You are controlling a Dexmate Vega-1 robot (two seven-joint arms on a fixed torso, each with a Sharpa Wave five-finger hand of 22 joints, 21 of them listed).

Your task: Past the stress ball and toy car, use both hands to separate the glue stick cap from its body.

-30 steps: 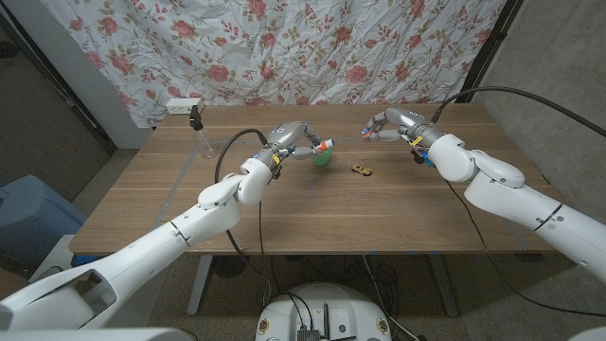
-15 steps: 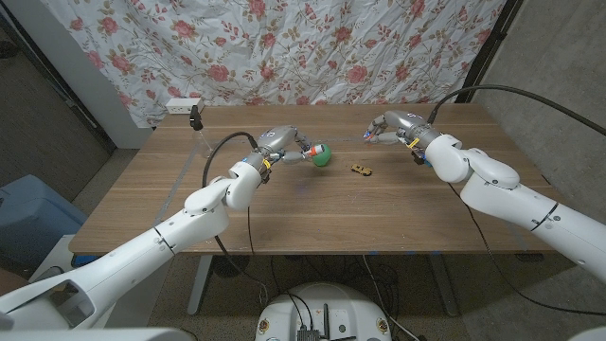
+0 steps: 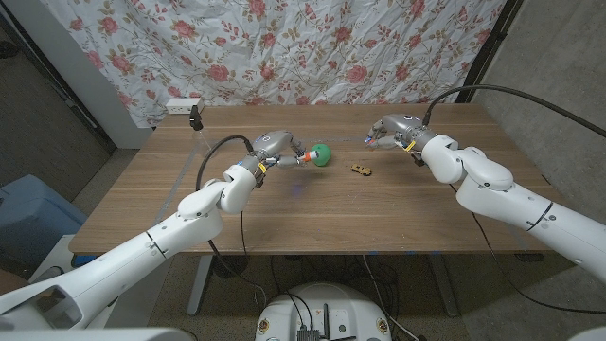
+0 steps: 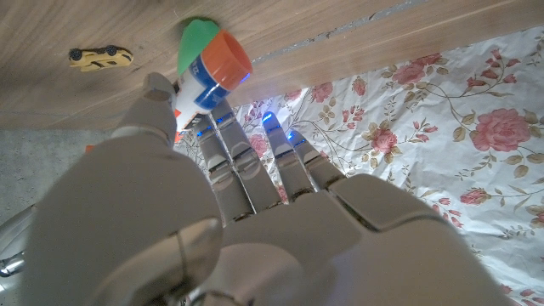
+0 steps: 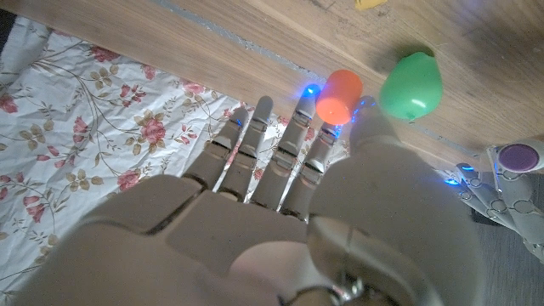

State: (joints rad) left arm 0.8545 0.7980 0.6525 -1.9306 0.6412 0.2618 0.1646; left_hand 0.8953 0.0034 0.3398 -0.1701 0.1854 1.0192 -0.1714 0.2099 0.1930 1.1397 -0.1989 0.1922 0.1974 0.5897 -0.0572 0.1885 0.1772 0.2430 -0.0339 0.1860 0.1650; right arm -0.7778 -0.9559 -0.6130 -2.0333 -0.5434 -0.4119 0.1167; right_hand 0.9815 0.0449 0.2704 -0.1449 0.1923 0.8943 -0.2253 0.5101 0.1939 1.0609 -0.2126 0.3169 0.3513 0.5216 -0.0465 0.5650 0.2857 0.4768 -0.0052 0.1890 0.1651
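Separation looks done. My left hand [image 3: 276, 145] grips the glue stick [image 4: 206, 78] body beside the green ball [image 3: 322, 153]; my right hand [image 3: 389, 129] pinches the orange cap [image 5: 338, 96], well apart across the worktop [image 3: 312, 213]. Only set-down remains.

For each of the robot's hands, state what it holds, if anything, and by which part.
The left hand pinches the glue stick body by its side. The right hand holds the orange cap at its fingertips.

Toy car [image 3: 361, 170] right of stress ball [image 3: 322, 153]
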